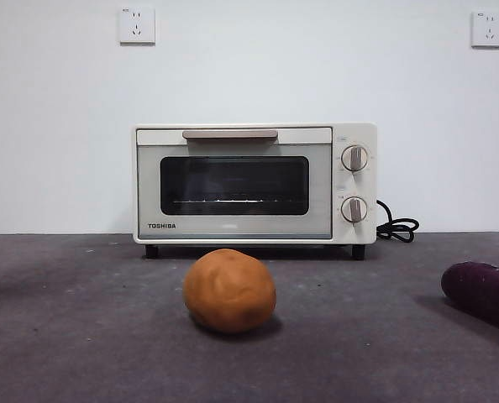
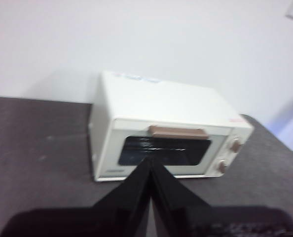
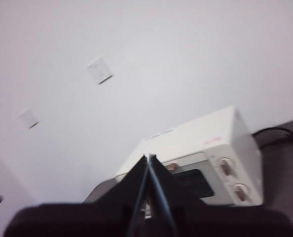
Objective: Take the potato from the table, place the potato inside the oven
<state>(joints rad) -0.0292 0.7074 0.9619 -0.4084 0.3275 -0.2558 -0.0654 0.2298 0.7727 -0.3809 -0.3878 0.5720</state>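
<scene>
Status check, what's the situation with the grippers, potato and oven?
Left gripper shut, right gripper shut, both empty. Potato on table, before oven. Oven door closed.

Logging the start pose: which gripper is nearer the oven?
Left, as far as I can judge. The left gripper points towards the oven at a slant, jaws shut. The right gripper, also shut, is tilted up towards the wall, oven off to one side. Neither touches it.

The brand name TOSHIBA stands on the oven (image 1: pixel 254 183) door's lower left corner.
</scene>
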